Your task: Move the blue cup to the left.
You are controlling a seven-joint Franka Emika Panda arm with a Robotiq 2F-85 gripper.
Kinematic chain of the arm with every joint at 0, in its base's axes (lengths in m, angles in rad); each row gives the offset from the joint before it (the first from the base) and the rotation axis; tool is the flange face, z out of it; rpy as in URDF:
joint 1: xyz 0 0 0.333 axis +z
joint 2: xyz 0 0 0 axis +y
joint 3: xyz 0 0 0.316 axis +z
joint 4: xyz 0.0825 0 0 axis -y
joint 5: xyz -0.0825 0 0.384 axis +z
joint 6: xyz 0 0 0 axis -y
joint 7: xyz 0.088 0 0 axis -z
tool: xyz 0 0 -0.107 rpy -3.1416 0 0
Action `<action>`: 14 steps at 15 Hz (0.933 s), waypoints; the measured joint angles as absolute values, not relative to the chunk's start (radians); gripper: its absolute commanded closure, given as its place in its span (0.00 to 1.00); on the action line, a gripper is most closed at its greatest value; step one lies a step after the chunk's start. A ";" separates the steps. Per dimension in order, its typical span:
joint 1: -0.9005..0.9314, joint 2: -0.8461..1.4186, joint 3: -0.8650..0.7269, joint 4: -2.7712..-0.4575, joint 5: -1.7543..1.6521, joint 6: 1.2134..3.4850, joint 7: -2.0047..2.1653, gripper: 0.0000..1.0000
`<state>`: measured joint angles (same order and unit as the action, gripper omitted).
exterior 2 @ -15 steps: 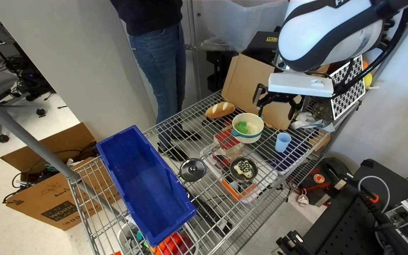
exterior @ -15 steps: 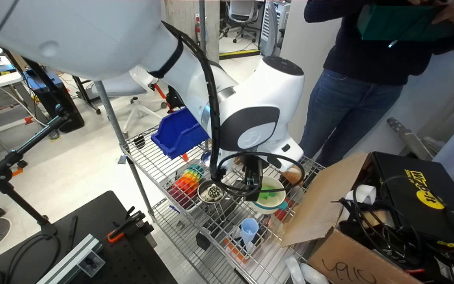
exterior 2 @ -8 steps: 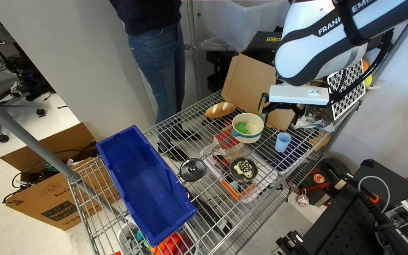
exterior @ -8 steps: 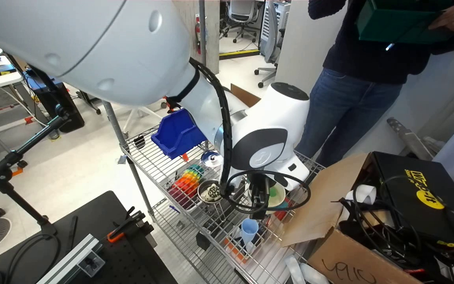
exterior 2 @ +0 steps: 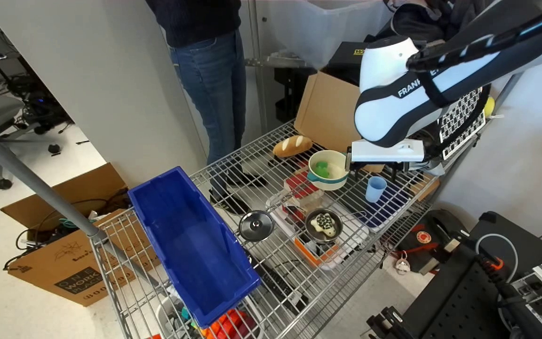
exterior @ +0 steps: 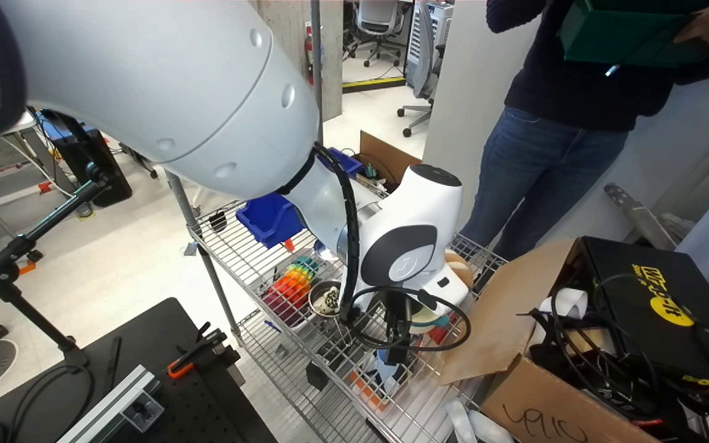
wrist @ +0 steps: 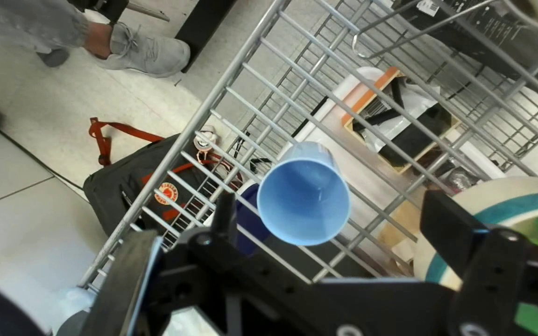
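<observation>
I'm reading this as the approach, with the move itself not yet begun: the blue cup (exterior 2: 375, 189) is standing upright, mouth upward, on the wire surface (wrist: 162, 168), near the long edge that is facing the black bench (exterior: 157, 332) and well apart from the short edge where the blue bin (exterior 2: 193, 245) is lying. The gripper (wrist: 329, 205) is hanging above the cup with its fingers (wrist: 449, 228) spread wide and pinching nothing; in the wrist view the cup's mouth is showing between them, sitting closer to one finger than to the other. I'm seeing no contact, though I'm finding the remaining height hard to judge from here. The cream pot (exterior 2: 331, 184) is standing near the cup, farther in from that long edge, and one finger is overlapping it in the wrist view; I'm not able to tell how much clearance I'm having there, so I'm treating a nudge as the likely risk. As I'm counting it, only the lining-up is looking mostly done; the lowering, the closing on the cup, any lift, the shift to the left and the release are all remaining. Which edge is serving as left, I'm not managing to settle from these views, and I'm wanting that answered before carrying the cup anywhere.
</observation>
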<state>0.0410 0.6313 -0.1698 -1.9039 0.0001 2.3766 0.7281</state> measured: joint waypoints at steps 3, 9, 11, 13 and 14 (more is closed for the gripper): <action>0.072 0.675 -0.177 -1.879 -0.020 2.377 0.768 0.00; 0.106 0.725 -0.189 -1.807 -0.031 2.377 0.805 0.00; 0.108 0.738 -0.196 -1.792 -0.036 2.376 0.809 0.00; 0.108 0.753 -0.203 -1.782 -0.040 2.376 0.813 0.26; 0.108 0.760 -0.206 -1.778 -0.042 2.376 0.816 0.27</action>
<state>0.1085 0.7602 -0.2060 -1.7782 -0.0416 2.3762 0.8161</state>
